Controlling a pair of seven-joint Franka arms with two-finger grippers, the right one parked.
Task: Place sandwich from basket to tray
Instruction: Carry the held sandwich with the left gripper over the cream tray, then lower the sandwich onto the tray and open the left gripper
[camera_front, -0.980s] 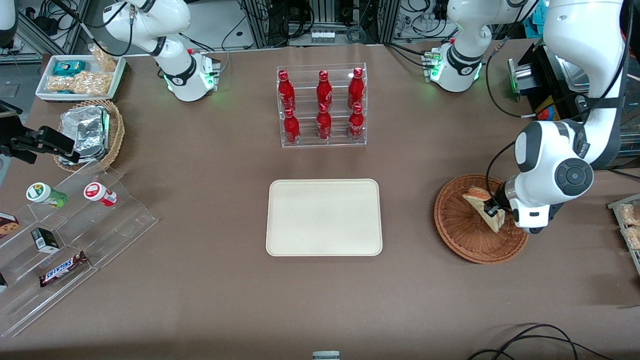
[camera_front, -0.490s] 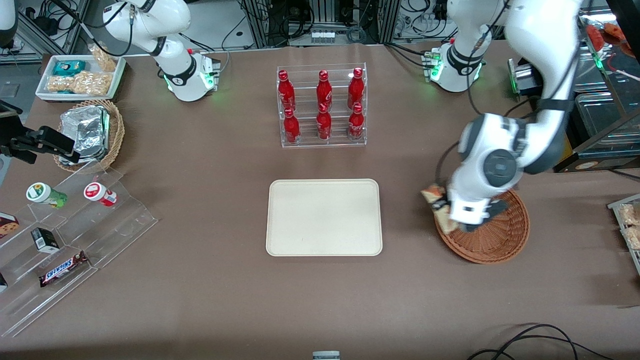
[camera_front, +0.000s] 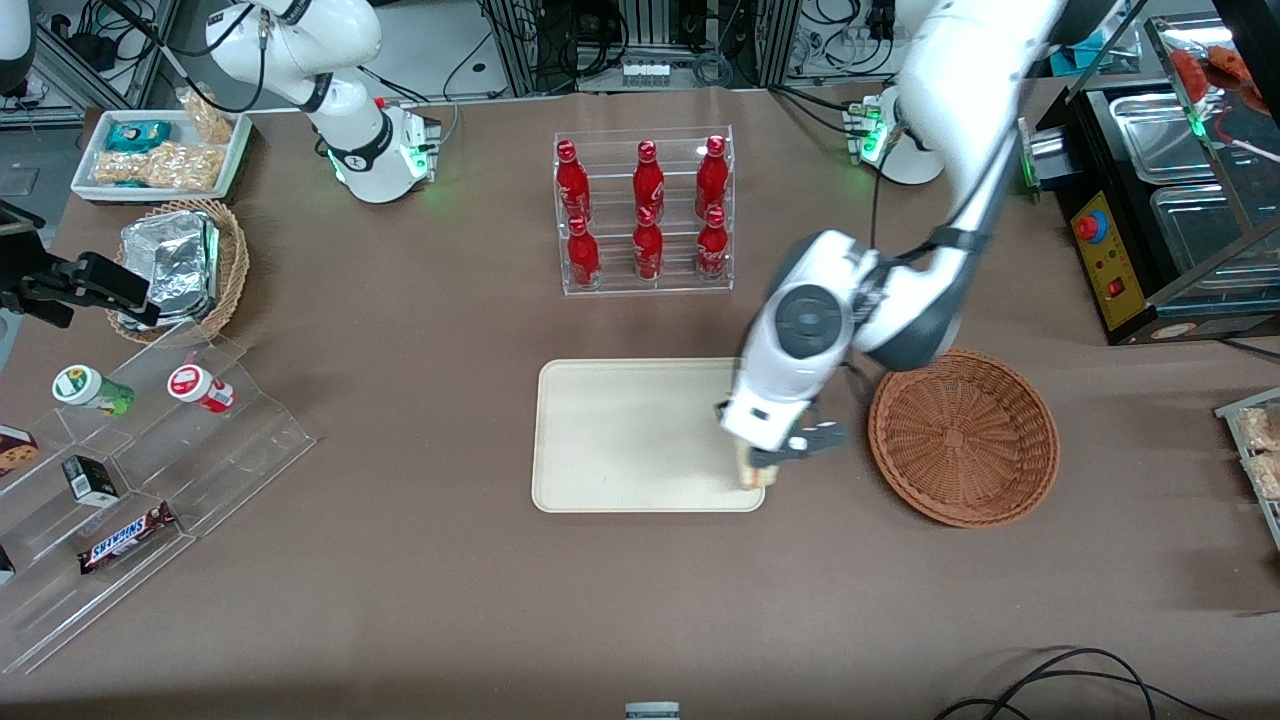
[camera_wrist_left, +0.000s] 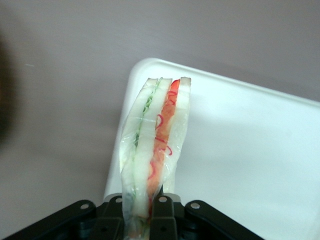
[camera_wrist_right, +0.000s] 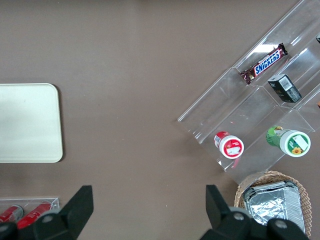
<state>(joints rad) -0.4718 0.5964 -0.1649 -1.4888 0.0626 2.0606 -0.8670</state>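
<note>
My left gripper (camera_front: 752, 470) hangs over the corner of the cream tray (camera_front: 620, 430) that is nearest the front camera and closest to the basket. It is shut on the sandwich (camera_wrist_left: 152, 140), a wrapped wedge of white bread with green and red filling; both fingers (camera_wrist_left: 162, 215) press its sides. In the front view only a sliver of the sandwich (camera_front: 748, 478) shows under the wrist. The reddish-brown wicker basket (camera_front: 963, 436) stands empty beside the tray, toward the working arm's end.
A clear rack of red bottles (camera_front: 645, 210) stands farther from the front camera than the tray. Toward the parked arm's end are a clear stepped display (camera_front: 120, 480) with snacks, a tan basket of foil packets (camera_front: 180, 265) and a white snack tray (camera_front: 160, 150).
The left arm has carried the sandwich up out of the basket and sideways to the tray's corner. The basket now holds nothing.
</note>
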